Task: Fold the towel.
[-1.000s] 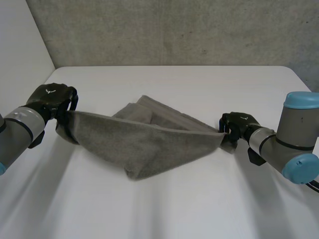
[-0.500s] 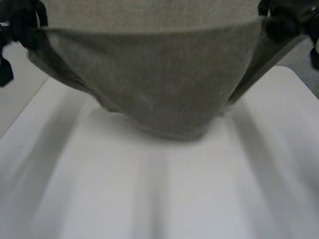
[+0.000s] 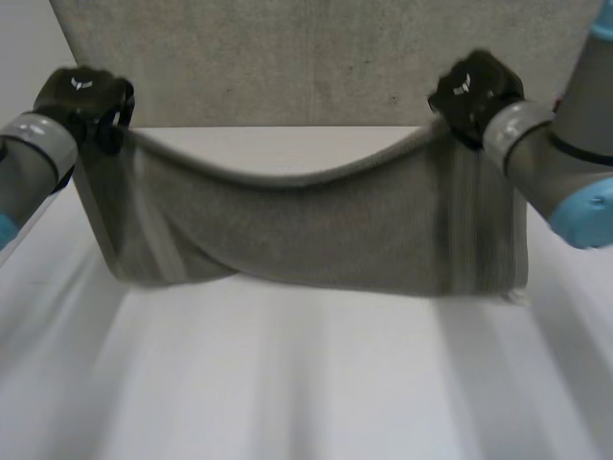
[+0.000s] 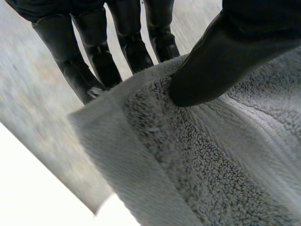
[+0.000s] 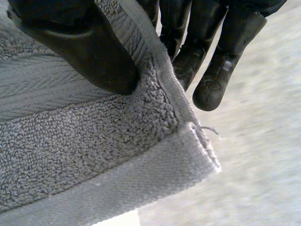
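A grey towel hangs spread in the air above the white table, its top edge sagging between my two hands. My left hand pinches the towel's upper left corner; its thumb presses the terry cloth against the fingers behind. My right hand pinches the upper right corner, thumb on the towel and fingers behind the hem. The lower edge hangs just above the table, and the lower left part is folded over itself.
A concrete wall stands behind the table's far edge. Bare white tabletop lies in front of and beneath the hanging towel. My grey forearms come in from both sides.
Both hands have lifted the towel off the table and drawn its top edge apart. It lay bunched on the table a second ago and now hangs spread.
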